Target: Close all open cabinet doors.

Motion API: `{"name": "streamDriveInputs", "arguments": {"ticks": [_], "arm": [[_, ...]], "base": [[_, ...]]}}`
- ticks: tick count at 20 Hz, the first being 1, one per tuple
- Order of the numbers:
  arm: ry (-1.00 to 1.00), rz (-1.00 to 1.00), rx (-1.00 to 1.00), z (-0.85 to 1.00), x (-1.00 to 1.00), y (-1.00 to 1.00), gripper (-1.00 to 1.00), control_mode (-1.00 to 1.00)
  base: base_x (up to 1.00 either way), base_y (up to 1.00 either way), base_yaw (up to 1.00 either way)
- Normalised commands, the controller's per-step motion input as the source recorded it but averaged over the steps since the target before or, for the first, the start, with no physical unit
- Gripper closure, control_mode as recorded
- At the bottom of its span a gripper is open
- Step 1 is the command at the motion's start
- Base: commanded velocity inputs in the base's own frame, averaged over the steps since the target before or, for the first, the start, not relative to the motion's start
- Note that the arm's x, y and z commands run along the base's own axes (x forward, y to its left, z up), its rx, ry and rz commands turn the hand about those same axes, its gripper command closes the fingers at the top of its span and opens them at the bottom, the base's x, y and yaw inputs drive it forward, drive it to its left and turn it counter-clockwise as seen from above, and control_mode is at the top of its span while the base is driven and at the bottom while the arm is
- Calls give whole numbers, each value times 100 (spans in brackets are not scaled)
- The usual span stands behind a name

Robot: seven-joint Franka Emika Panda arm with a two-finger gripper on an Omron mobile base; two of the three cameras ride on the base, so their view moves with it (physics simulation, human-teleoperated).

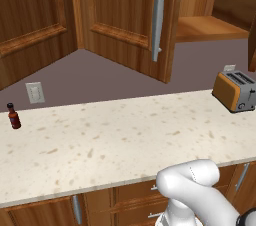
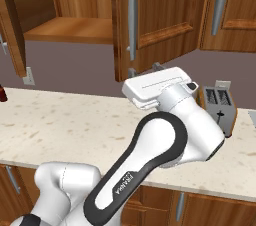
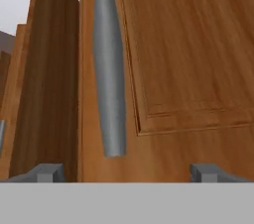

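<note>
Fingers (image 3: 131, 172) spread wide, holding nothing | cabinet door (image 3: 188, 69) close ahead, top cropped | handle (image 3: 109, 64) fully in view

Speckled cream tabletop (image 1: 110, 140) running under grey-brown wall (image 1: 100, 77); light switch (image 1: 35, 92) sitting at nine o'clock; wooden drawers (image 1: 135, 195) showing below.

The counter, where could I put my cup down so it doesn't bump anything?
The countertop has a big bare stretch between the little sauce bottle near the left end and the toaster at the right end. It is tighter overhead near the toaster, where an open cabinet door swings out above the counter.
</note>
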Motion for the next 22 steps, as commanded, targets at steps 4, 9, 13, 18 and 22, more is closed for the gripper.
{"name": "streamDriveInputs", "arguments": {"ticks": [4,9,13,18,22], "arm": [[-7,0,-1,-4,32,7,-100,-100],[-1,0,0,-7,30,0,-100,-100],[0,0,0,-2,36,2,-100,-100],[2,-5,0,0,38,6,-100,-100],[0,-10,0,0,36,12,-100,-100]], "base": [[0,0,0],[0,0,0],[0,0,0],[0,0,0],[0,0,0]]}}
